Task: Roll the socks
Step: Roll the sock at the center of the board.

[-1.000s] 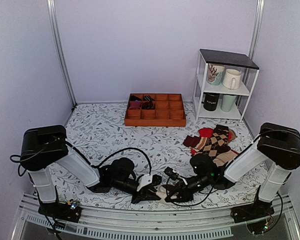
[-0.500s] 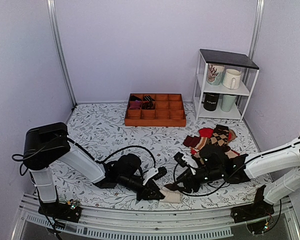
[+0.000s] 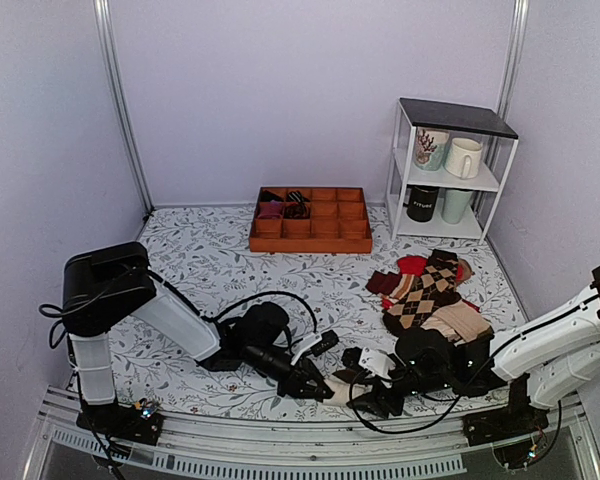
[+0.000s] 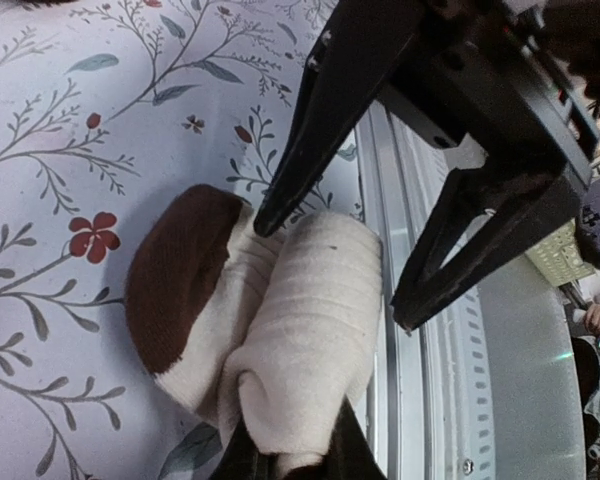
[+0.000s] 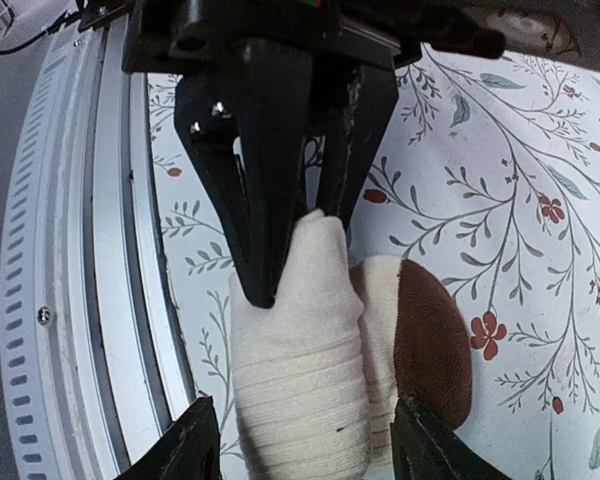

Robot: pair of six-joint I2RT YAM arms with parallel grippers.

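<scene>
Pinching hard, the left gripper (image 4: 292, 458) has both fingers pressed onto one end of the socks (image 4: 300, 330), and cream fabric bunches between them in its own wrist view. That clamp reads as an anchor, gripping the roll so it can't spring open.

Opposite, the right gripper (image 4: 336, 272) is spread wide. One fingertip sits at the crease between the roll and the dark brown toe (image 4: 175, 275), and the other is out past the roll's rail side. So the jaws straddle the free end without squeezing it. My read is that it's lined up to close on that end or tuck it, and the wide stance gives it room to slide in.

The socks lie as a short cream cylinder on the floral table (image 4: 80, 120), right at its near edge and just beside the metal rail (image 4: 420, 400), directly between the two tools. The loose toe pokes out on the table side. The argyle pile (image 3: 420, 290) sits well apart, further back.
</scene>
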